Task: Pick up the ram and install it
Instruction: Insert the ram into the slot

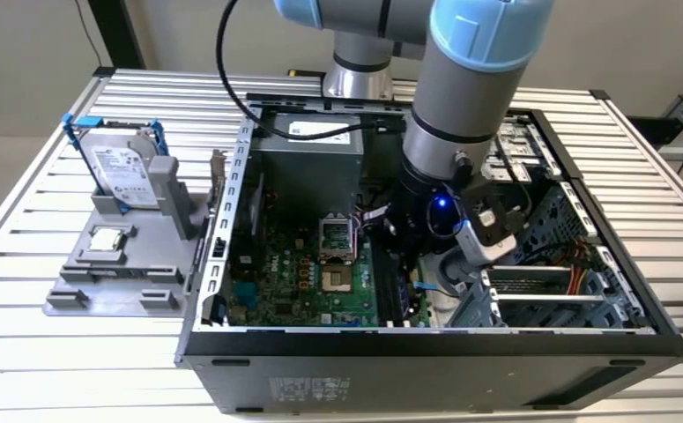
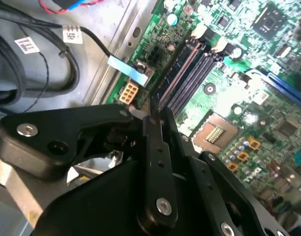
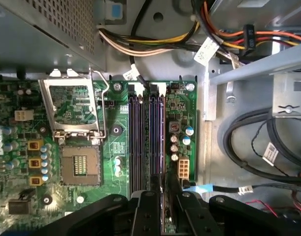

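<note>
A slatted metal surface (image 1: 18, 238) carries an open computer case (image 1: 435, 348) lying on its side, and the arm (image 1: 464, 97) reaches straight down into it. On the exterior view's left, beside the case, a grey holder (image 1: 106, 286) keeps a hard drive (image 1: 123, 167) upright in a blue frame, with a small silver processor (image 1: 107, 238) lying flat in front of it.

Inside the case the green motherboard (image 1: 306, 295) covers part of the floor. Both wrist views show it close up, which the exterior view cannot: the open processor socket (image 3: 80, 164) and, beside it, the row of dark memory slots (image 3: 145, 132) with white latches at their far end.

The gripper (image 3: 163, 186) hangs low over those slots. Its black fingers (image 3: 145, 209) stand nearly together, letting go of a thin board seen edge-on. This is the ram (image 3: 163, 211), a narrow greenish strip between them. In the first wrist view it lines up lengthwise with the slot nearest the board's edge, by the small white connector (image 3: 183, 168). In the second wrist view the gripper (image 2: 154, 105) comes close to the slots' (image 2: 190, 73) near end; whether the ram touches the slot cannot be told.
</note>
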Robot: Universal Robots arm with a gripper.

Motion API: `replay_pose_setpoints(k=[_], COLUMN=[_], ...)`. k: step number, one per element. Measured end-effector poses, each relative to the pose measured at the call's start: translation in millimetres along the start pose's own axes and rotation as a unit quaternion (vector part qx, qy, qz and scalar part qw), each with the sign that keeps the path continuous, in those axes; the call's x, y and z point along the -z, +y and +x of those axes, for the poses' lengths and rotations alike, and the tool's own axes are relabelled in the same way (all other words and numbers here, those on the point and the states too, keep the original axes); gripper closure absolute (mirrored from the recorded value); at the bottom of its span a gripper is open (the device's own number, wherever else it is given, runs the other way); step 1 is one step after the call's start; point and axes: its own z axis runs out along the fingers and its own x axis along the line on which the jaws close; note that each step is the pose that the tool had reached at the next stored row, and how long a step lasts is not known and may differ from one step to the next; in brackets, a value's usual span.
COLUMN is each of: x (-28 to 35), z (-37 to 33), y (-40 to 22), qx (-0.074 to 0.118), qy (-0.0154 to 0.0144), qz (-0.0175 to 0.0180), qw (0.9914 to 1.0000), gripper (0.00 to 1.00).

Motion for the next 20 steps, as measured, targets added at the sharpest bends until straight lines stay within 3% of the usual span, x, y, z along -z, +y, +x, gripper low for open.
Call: replay_pose_setpoints(k=[5, 10, 17, 18, 20], x=[15.5, 25.2, 27.5, 27.7, 28.0], z=[-0.1, -0.1, -0.2, -0.2, -0.2], y=[-0.5, -0.9, -1.0, -1.0, -1.0], qx=[0.000, 0.000, 0.000, 0.000, 0.000], qy=[0.0003, 0.0005, 0.0005, 0.0005, 0.0005], qz=[0.0001, 0.0000, 0.0000, 0.0000, 0.0000], qw=[1.00000, 1.00000, 1.00000, 1.00000, 1.00000], gripper=[0.00, 0.00, 0.00, 1.00, 1.00])
